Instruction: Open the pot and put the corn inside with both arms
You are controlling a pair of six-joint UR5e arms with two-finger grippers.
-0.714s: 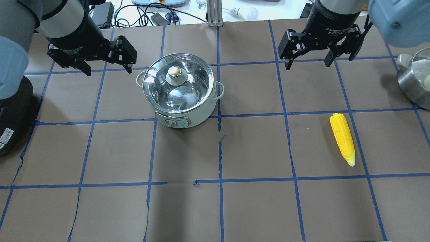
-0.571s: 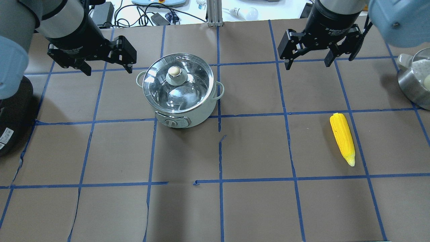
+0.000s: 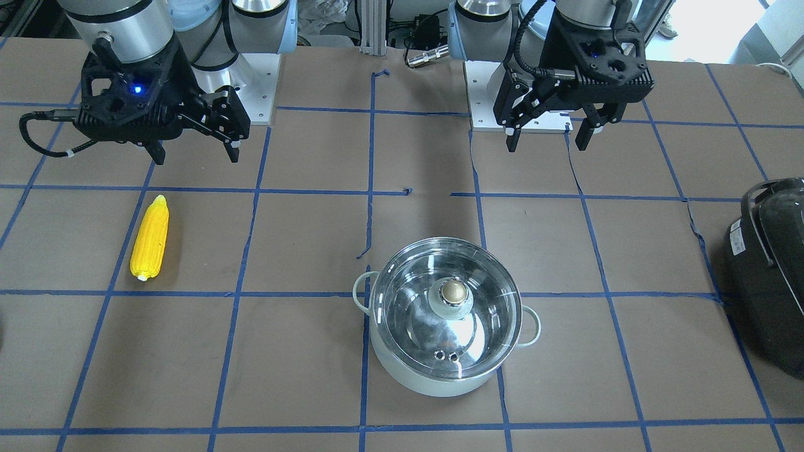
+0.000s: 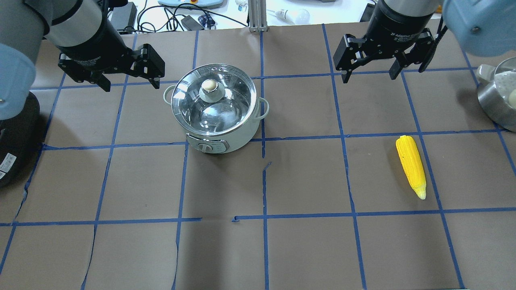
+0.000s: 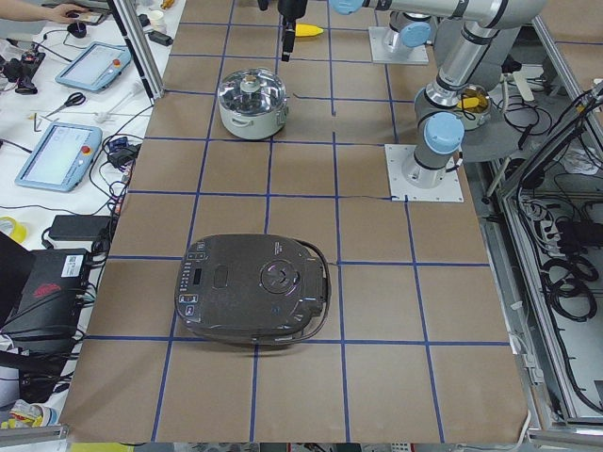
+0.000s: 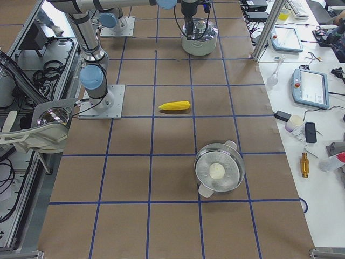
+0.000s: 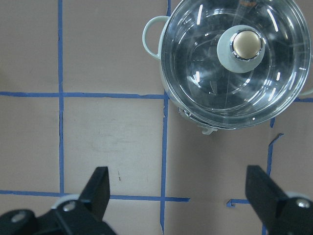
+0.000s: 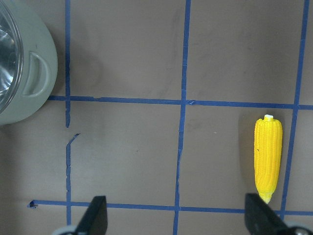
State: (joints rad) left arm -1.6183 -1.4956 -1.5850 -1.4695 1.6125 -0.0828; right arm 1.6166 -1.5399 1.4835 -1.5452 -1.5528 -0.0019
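The mint-green pot (image 4: 242,135) stands left of centre with its glass lid (image 4: 231,110) on, brass knob (image 4: 209,85) on top. It also shows in the front view (image 3: 433,380) and the left wrist view (image 7: 195,105). The yellow corn (image 4: 411,165) lies flat on the table at the right, also in the front view (image 3: 149,237) and the right wrist view (image 8: 268,156). My left gripper (image 4: 131,85) is open and empty, hovering just left of the pot. My right gripper (image 4: 369,78) is open and empty, hovering beyond the corn.
A large black appliance (image 4: 12,141) sits at the table's left edge. A steel pan with a white lump (image 4: 498,100) sits at the right edge. Blue tape lines (image 4: 264,181) grid the brown table.
The left arm has shifted very slightly. The pot, the corn and the right gripper have not moved.
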